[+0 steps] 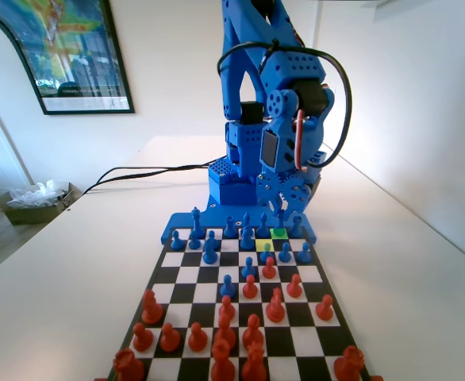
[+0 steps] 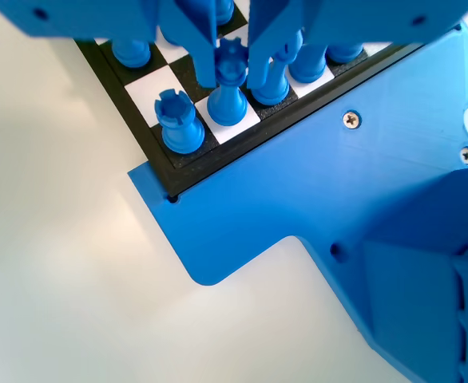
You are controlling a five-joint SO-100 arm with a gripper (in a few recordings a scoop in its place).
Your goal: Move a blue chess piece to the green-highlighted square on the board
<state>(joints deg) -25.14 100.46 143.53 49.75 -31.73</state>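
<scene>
My gripper (image 2: 232,76) hangs over the board's (image 2: 149,92) corner, next to the blue base (image 2: 338,199). Its jaws sit against both sides of the crowned head of a blue chess piece (image 2: 229,96), which stands upright on the square beside the corner rook (image 2: 178,121). In the fixed view the gripper (image 1: 283,208) is low at the board's (image 1: 186,274) far end, right of centre. There the blue chess piece (image 1: 280,221) stands on the green-highlighted square (image 1: 278,234).
A yellow-green square (image 1: 262,246) lies one row nearer and one column left of the green one. Blue pieces crowd the far rows (image 1: 209,248). Orange-red pieces (image 1: 226,337) fill the near half. More blue pieces (image 2: 307,65) stand close on the gripper's right.
</scene>
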